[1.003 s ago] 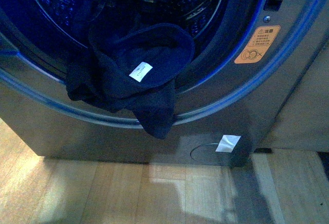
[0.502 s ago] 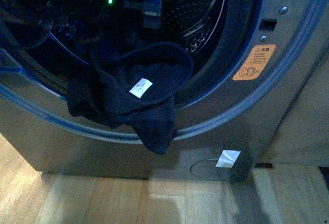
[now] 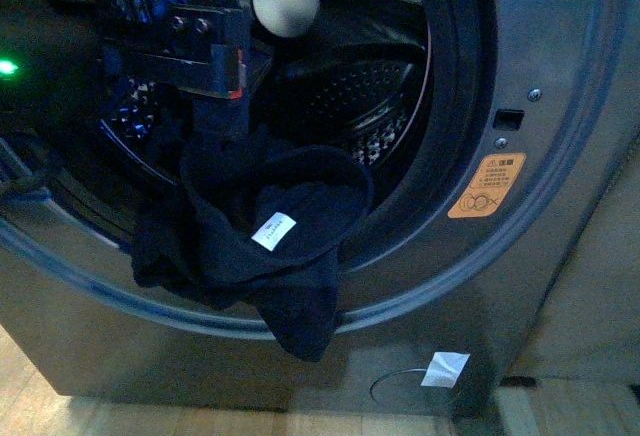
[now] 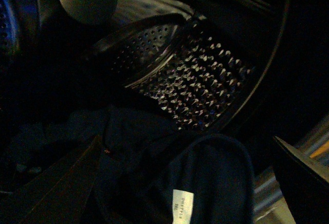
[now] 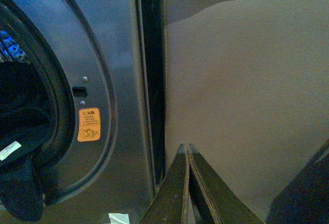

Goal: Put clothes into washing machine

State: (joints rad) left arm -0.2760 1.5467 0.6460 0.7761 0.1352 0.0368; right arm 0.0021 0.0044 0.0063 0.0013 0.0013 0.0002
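Front view is filled mostly by the grey washing machine point(image 3: 545, 286), its round mouth open onto the shiny holed drum point(image 3: 350, 96). Draped over the lower lip of that mouth hang the dark navy clothes point(image 3: 260, 246): the upper part lies inside the opening, while one fold drops down over the front rim and onto the grey panel below. A small white label point(image 3: 270, 231) sits face-up on the fabric. The left arm point(image 3: 195, 46) reaches into the mouth from the upper left, just above the garment, with a green light glowing at the far left edge; a pale round knob point(image 3: 286, 0) shows beside it. The left gripper point(image 4: 169, 183) does not have hold of the fabric: the left wrist view is very dim but shows its two dark fingers point(image 4: 300, 175) standing wide apart on either side of the cloth. Right of the mouth is an orange sticker point(image 3: 486, 186), and lower down a white tag point(image 3: 444, 367). On the right wrist view, the right gripper point(image 5: 186, 183) has its fingers pressed together on nothing, pointing at the gap beside the machine.
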